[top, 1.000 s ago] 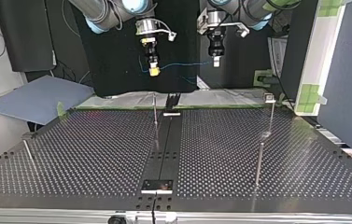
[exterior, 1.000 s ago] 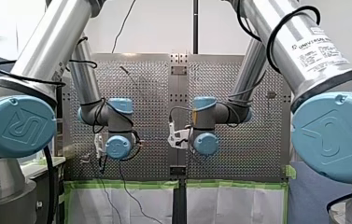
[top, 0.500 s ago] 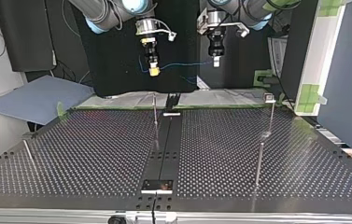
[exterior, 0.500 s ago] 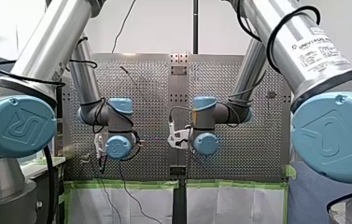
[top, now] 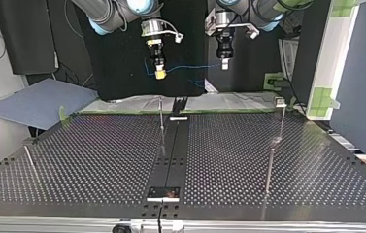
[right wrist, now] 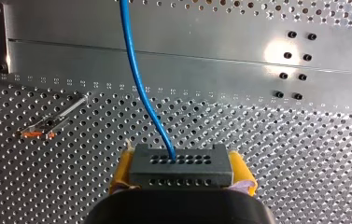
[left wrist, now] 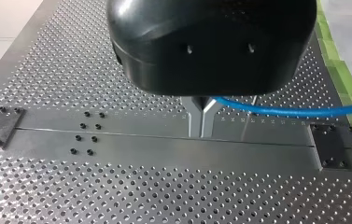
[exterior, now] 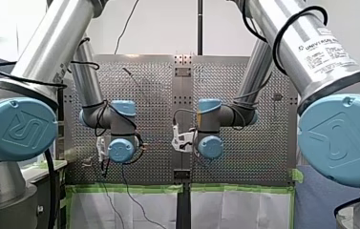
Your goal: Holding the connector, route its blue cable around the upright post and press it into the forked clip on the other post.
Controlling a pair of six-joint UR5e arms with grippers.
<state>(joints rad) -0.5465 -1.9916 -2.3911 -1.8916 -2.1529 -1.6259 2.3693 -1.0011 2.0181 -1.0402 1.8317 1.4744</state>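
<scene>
Well above the perforated metal table [top: 98, 155], near its far edge, my right gripper [top: 160, 74] clamps the dark grey block connector [right wrist: 180, 167] between yellow pads; its thin blue cable [top: 190, 66] runs right to my left gripper [top: 224, 64], metal fingers pinched together on it.

Four cameras set around one perforated table [exterior: 153, 90].
The front view looks out from behind and above the shoulders, set well back, with my left arm [exterior: 34, 76] entering at 9 o'clock and my right arm [exterior: 311, 57] at 3. The top view faces back across the table, low and wide, both arms dropping in at 12 o'clock. Each wrist view looks close along its own gripper: my left gripper [left wrist: 201, 119], and my right gripper [right wrist: 180, 170] with the connector [right wrist: 180, 163]. All four share the central strip [top: 173, 145]. The top and wrist views share the blue cable [right wrist: 138, 88].
</scene>
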